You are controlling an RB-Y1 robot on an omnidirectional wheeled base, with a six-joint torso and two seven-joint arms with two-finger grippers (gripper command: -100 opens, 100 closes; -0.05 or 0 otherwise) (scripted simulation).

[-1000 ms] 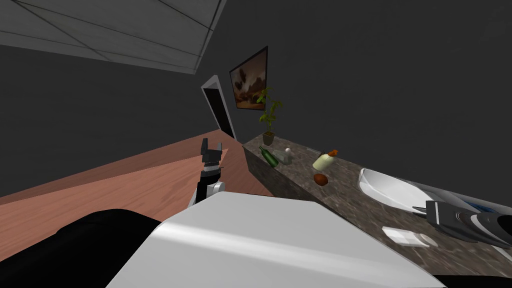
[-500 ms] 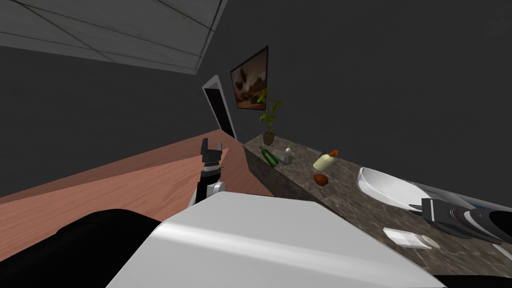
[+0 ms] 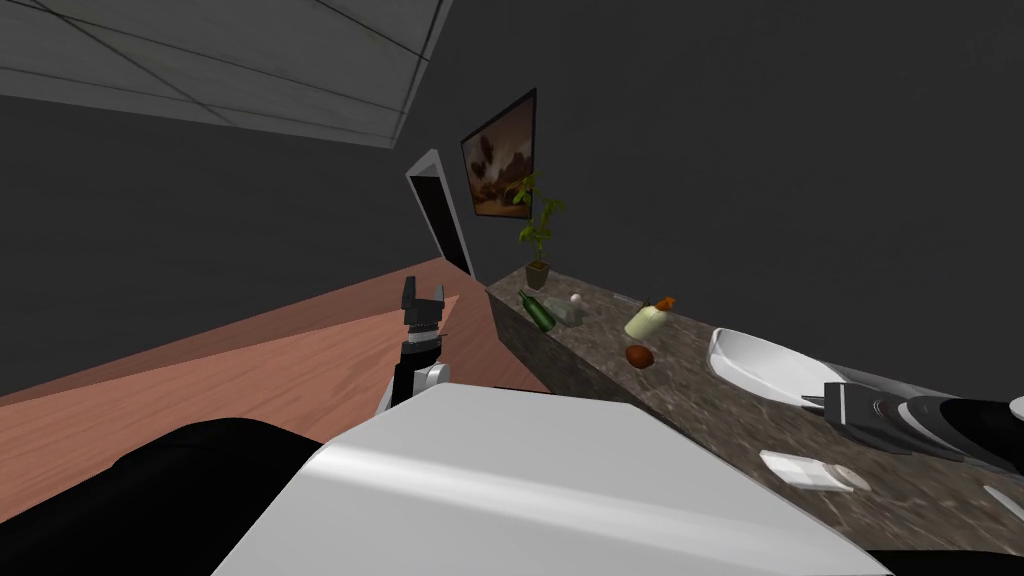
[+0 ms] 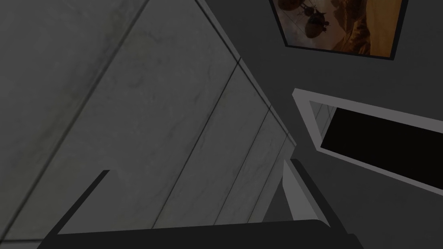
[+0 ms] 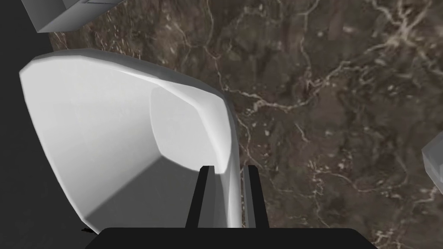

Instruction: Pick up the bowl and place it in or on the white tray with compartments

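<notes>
The dark veined worktop (image 3: 700, 400) runs along the wall on my right side and carries everything that matters. The white bowl (image 3: 765, 365) sits on it towards the back, wide and shallow, with a thin upright wall. The wrist view shows the right gripper (image 5: 229, 168) at that wall. Its jaws are nearly together and clamped on the bowl (image 5: 121, 142), one blade inside the rim and one outside. The left gripper (image 3: 424, 296) is parked upright over the wooden floor, well apart from all this, jaws wide apart and holding nothing.

So the grasp looks made and the lift is the step in hand, though I cannot tell whether the bowl has left the stone. A rim pinch on a bowl this wide will want to swing, so the next move calls for a slow, level rise before any carry.

A small white shaker or jar lies near the front edge, close to the gripper; the tray is by the wall, next to the bowl, but I cannot make out compartments. Further along stand a pale bottle (image 3: 647, 321), a green bottle (image 3: 540, 313) and a small brown lump (image 3: 641, 357).
</notes>
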